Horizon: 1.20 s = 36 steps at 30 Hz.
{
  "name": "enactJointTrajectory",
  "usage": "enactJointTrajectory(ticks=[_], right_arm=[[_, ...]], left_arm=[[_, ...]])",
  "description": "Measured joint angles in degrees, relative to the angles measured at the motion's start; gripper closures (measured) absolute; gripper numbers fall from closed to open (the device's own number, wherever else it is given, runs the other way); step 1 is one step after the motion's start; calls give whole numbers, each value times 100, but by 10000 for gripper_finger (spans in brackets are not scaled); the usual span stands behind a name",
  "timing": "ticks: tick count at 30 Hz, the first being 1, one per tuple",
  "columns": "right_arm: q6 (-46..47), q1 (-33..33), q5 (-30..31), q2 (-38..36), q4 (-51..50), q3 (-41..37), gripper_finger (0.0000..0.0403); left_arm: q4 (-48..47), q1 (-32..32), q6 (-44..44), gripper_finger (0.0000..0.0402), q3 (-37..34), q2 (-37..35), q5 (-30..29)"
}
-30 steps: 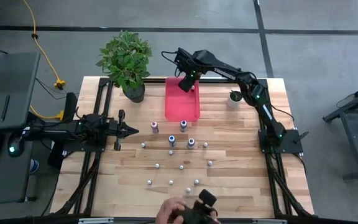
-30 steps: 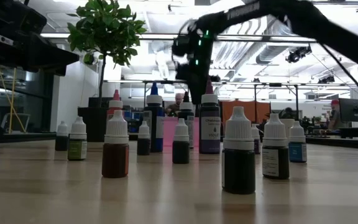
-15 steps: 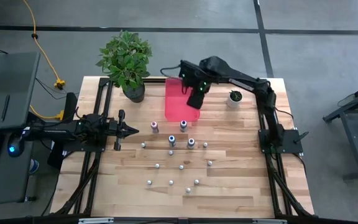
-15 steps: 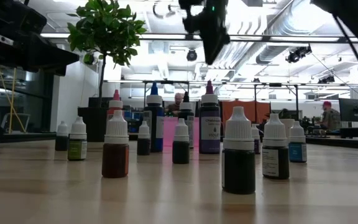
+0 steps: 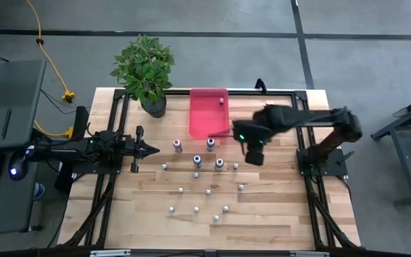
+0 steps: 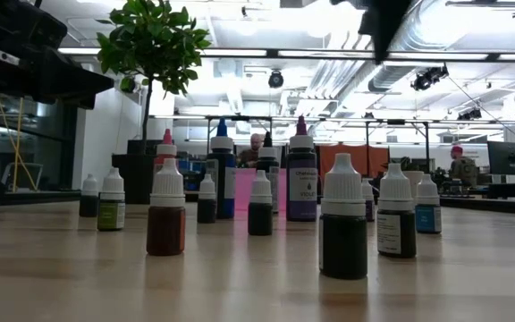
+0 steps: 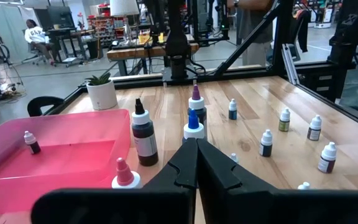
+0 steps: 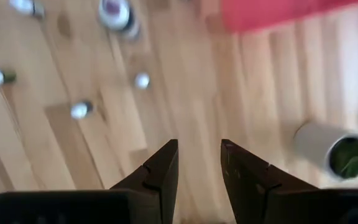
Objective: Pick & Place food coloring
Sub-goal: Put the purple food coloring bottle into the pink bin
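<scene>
though scattered, food coloring point(image 5: 220, 164) beside right end effector point(image 5: 254, 157)

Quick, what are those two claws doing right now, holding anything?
Left claw: closed, holding nothing, waiting at the table's left side.
Right claw: open and empty, above the table right of the bottles.

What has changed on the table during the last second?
The right hand, open and empty, moved from above the far end of the pink plastic tray back toward the bottles. One small white-capped bottle now lies in the tray. The left hand stayed shut and waiting; the bottles on the wooden table kept their places.
</scene>
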Motion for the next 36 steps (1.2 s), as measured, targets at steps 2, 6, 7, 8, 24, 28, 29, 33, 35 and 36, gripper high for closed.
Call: enactJointTrajectory(ticks=[2, 6, 7, 8, 24, 28, 29, 33, 35, 36], right_arm=[[315, 281, -66, -387, 269, -620, 292], [895, 910, -477, -853, 917, -1639, 292], [946, 1048, -633, -881, 1101, -1839, 292], [947, 1179, -757, -884, 1295, -2013, 292], [-1095, 1974, -1519, 18, 3815, -2410, 292], [-1590, 2001, -1521, 443, 3817, -2001, 292], [-1713, 2017, -1513, 541, 3806, -1873, 292], [-2177, 2130, -1288, 909, 3777, -1320, 292], [-2340, 2207, -1260, 1128, 3729, -1052, 292], [-2402, 2255, -1255, 1237, 3721, -917, 292]], left_arm=[[0, -1, -2, 401, -1, 1, 0], [0, -1, 1, 401, 0, 1, 0], [0, -1, 0, 401, -2, 2, 0], [0, -2, 1, 401, -2, 0, 0], [0, -2, 0, 401, 0, 2, 0], [0, -1, -1, 401, -2, 1, 0], [0, 0, 0, 401, -1, 2, 0], [0, -1, 0, 401, -1, 1, 0], [0, 0, 0, 401, 0, 1, 0], [0, -1, -1, 401, -2, 0, 0]])
